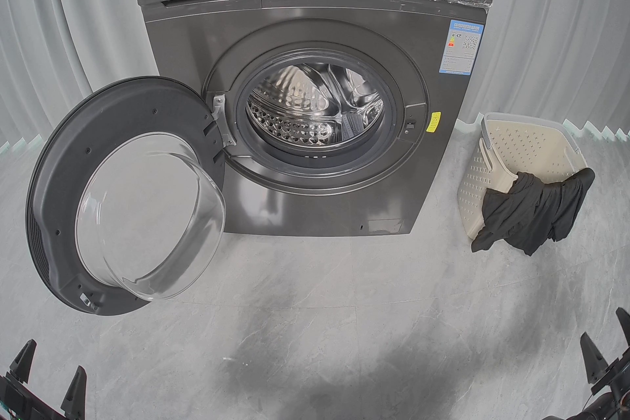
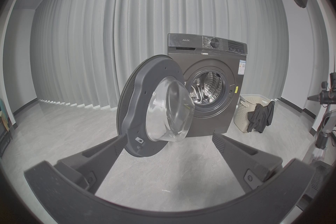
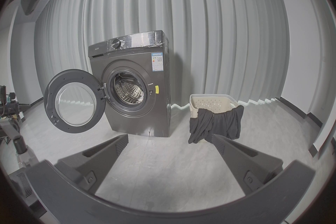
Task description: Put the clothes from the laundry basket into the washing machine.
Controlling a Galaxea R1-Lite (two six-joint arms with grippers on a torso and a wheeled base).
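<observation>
well, the dark clothes (image 1: 531,211) hang over the near rim of the laundry basket (image 1: 474,188), which stands on the floor (image 1: 328,323) just to the right of the washing machine (image 1: 315,14). its door (image 1: 65,191) is swung wide open to the left, showing the steel drum (image 1: 308,106). the left gripper (image 1: 54,357) and right gripper (image 1: 602,324) sit high over the floor's near edge, well apart from the basket, each with fingers spread apart.

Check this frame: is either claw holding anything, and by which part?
Nothing is held. The left claw and right claw are both open and empty; the dark clothes hang over the laundry basket rim.
</observation>
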